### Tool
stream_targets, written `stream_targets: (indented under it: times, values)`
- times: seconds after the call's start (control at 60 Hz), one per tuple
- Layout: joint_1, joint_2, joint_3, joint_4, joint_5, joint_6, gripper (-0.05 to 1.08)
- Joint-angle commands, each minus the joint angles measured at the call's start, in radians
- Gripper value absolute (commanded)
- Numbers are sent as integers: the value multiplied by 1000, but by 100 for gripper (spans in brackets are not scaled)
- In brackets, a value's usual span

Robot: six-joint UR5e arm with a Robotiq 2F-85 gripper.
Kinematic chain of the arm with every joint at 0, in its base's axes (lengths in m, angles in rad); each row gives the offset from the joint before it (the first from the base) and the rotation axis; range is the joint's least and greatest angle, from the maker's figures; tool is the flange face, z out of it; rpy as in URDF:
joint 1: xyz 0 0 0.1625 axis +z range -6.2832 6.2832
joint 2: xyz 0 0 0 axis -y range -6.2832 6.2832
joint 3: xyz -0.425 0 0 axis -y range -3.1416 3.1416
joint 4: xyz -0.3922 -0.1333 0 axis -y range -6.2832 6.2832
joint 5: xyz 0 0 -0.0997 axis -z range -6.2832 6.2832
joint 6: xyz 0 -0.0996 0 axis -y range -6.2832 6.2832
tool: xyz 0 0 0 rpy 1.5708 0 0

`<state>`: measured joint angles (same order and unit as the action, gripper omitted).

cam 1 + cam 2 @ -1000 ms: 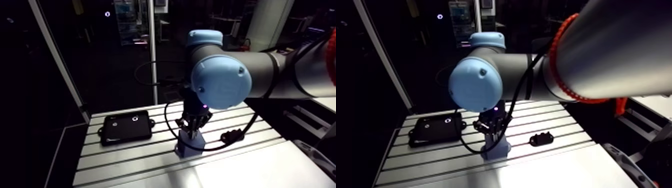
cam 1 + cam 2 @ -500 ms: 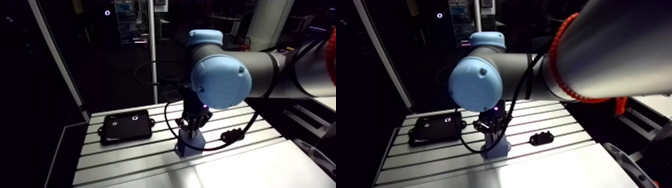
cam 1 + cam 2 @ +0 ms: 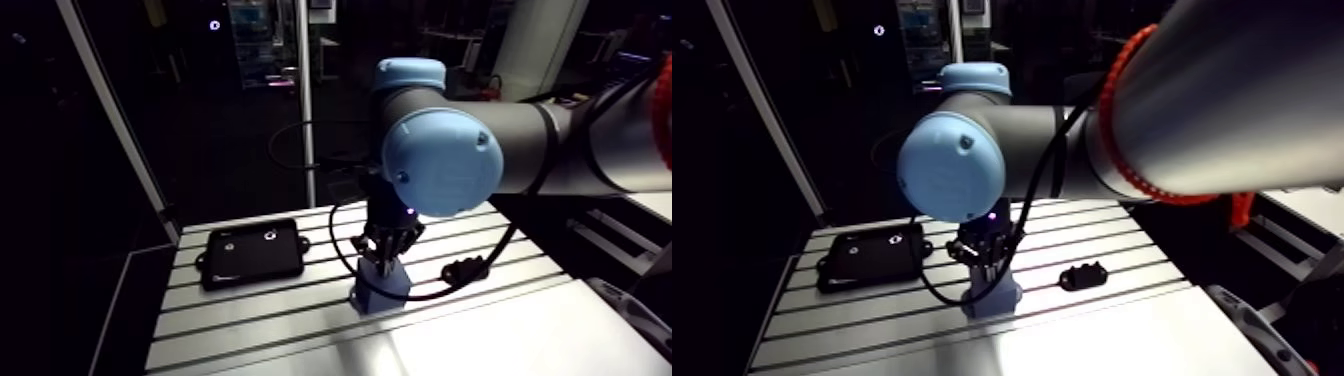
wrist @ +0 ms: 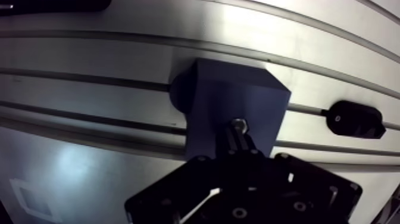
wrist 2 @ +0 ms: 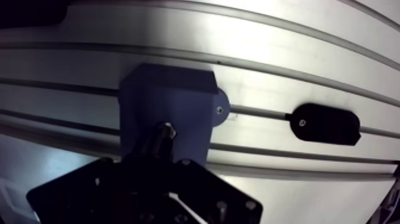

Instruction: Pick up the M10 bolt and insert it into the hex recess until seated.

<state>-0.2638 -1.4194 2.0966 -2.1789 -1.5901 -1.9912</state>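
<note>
Broadly, you have the slotted aluminium table (image 3: 480,340) under everything, its grooves running across beneath the arm. Your largest loose item is the flat black plate (image 3: 252,253), which lies on the table well apart from the work. Next in size is the blue block (image 4: 238,101), sitting across the grooves directly under the wrist. Your gripper (image 4: 239,146) hangs straight above that block. Its two fingers are drawn in tight on the shank of the M10 bolt (image 4: 238,126), so it is gripping the bolt. Beside the block but apart from it, a small black oval fitting (image 4: 356,118) rests along a groove. The bolt's bright end lies over the block's top face. You cannot tell from these views how far it is into the block.
</note>
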Motion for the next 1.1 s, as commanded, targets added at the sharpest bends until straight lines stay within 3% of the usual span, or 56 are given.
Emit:
stream_targets:
  times: [0.017, 0.467, 0.517, 0.533, 0.55, 0.567, 0.583, 0.617, 0.633, 0.65, 0.717, 1.1]
  values:
    - [1, -8, -11, 3, 3, -2, 108]
    - [3, -18, -18, 15, 0, -7, 105]
    - [4, -23, -24, 27, -1, -7, 97]
    - [4, -30, -30, 38, -1, -7, 85]
    - [4, -30, -30, 38, -1, -7, 85]
    - [4, -35, -33, 48, 0, -7, 66]
    - [4, -35, -33, 48, 0, -7, 66]
    - [6, -43, -42, 76, -1, -7, 28]
    - [6, -43, -42, 76, -1, -7, 28]
    - [6, -46, -48, 91, 0, -7, 17]
    - [6, -52, -59, 120, -3, -6, 5]
    - [8, -121, -223, 405, -15, 70, 1]
